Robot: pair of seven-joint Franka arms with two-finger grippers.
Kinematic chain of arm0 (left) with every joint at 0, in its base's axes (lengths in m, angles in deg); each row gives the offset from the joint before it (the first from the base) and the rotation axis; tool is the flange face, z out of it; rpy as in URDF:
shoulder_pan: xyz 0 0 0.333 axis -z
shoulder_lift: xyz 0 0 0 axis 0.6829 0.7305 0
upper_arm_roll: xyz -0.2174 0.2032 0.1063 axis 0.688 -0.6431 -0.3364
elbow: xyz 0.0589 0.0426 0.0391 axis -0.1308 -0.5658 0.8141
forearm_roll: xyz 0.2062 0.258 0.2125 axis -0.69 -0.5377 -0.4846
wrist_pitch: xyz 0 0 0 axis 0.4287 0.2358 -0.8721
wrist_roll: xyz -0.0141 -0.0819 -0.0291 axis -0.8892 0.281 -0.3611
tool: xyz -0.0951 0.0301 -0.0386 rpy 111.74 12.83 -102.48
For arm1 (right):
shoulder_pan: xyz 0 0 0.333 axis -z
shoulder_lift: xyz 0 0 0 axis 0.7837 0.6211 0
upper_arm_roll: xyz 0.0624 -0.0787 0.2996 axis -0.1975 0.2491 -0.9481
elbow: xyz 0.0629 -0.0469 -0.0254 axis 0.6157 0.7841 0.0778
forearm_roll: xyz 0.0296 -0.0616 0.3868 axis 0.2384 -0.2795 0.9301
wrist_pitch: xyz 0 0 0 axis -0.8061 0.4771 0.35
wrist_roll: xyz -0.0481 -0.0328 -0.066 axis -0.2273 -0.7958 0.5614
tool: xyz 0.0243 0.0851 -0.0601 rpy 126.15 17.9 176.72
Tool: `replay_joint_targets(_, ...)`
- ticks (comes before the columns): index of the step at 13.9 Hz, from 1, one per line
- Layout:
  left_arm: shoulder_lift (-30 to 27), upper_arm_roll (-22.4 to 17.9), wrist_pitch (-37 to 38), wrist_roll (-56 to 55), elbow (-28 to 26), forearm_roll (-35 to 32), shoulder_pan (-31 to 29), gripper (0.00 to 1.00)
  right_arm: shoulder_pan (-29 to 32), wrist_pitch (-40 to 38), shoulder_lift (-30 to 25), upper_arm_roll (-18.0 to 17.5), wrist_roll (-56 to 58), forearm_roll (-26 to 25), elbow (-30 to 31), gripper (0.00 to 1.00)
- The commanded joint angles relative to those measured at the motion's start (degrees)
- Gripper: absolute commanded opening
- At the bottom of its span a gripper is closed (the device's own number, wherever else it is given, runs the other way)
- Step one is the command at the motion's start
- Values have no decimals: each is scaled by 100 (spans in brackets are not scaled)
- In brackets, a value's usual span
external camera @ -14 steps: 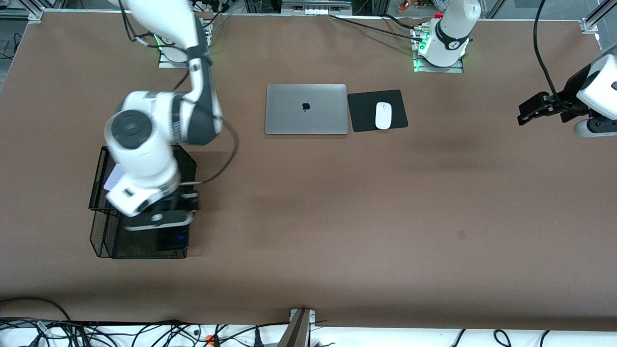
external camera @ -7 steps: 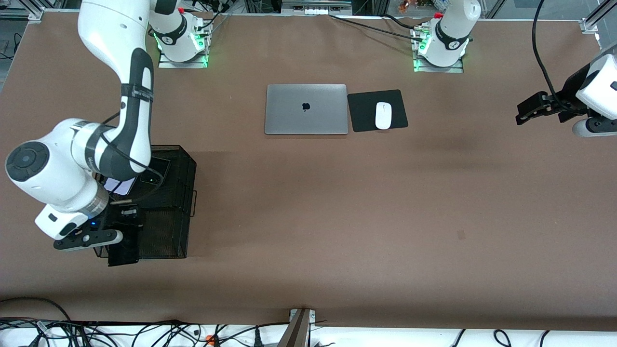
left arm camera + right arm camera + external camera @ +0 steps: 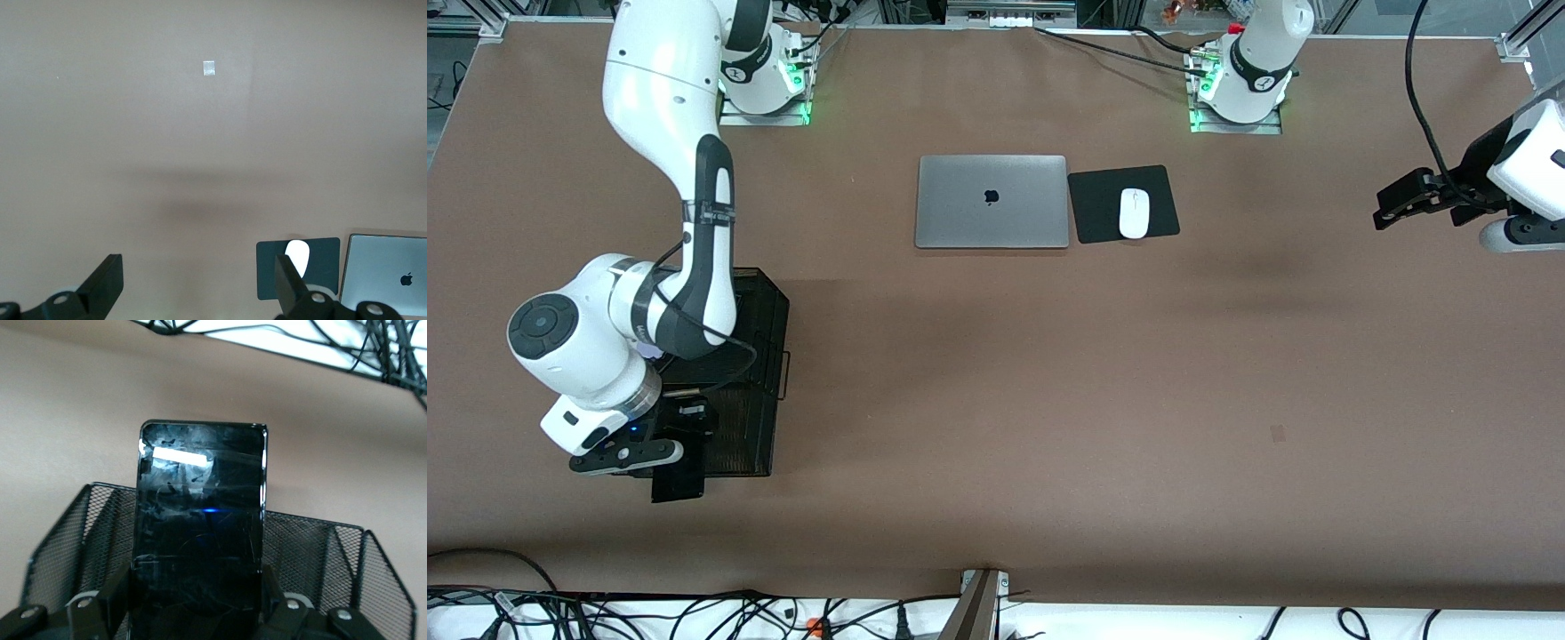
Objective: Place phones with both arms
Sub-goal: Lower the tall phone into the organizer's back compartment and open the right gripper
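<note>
Right pincer (image 3: 671, 449) is clamped on the black phone (image 3: 199, 540), up over the mesh basket (image 3: 751, 373) – its camera-side edge. Lilac phone (image 3: 649, 351) in basket, mostly hidden by arm. Left pincer (image 3: 200, 287) waits w/ fingers spread wide over bare bench (image 3: 1049, 400), near laptop (image 3: 991, 202), mouse (image 3: 1134, 213) on pad.
</note>
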Motion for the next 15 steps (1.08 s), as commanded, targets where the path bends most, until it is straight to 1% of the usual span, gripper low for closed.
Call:
replay_joint_targets(1, -109, 4, 32, 80, -104, 158, -58, 100, 232, 52, -110, -236, 80, 116, 74, 5)
replay_joint_targets(5, -109, -5, 58, 80, -86, 158, -66, 100, 224, -71, -127, -262, 28, 151, 293, 7)
replay_joint_targets(7, -109, -5, 76, 80, -86, 158, -66, 100, 232, -359, -136, -262, 36, 212, 347, 9)
replay_joint_targets(8, -109, -5, 76, 71, -86, 158, -66, 100, 232, -526, -145, -262, 36, 239, 373, 18)
replay_joint_targets(9, -109, -5, 76, 54, -86, 158, -66, 100, 232, -641, -145, -262, 19, 239, 382, 21)
replay_joint_targets(10, -109, -5, 76, 28, -86, 158, -66, 100, 232, -695, -153, -254, 19, 239, 382, 34)
replay_joint_targets(11, -109, -5, 76, 27, -77, 158, -84, 100, 241, -739, -154, -254, 19, 239, 382, 41)
replay_joint_targets(12, -118, 4, 67, 27, -77, 185, -119, 100, 250, -756, -171, -254, 28, 239, 373, 55)
replay_joint_targets(13, -118, -5, 59, 27, -69, 272, -119, 100, 259, -765, -171, -245, 28, 239, 373, 82)
replay_joint_targets(14, -118, -5, 50, 19, -69, 290, -154, 100, 285, -765, -180, -245, 28, 248, 364, 99)
replay_joint_targets(15, -118, -5, 50, 18, -60, 290, -154, 100, 285, -765, -180, -245, 28, 239, 338, 100)
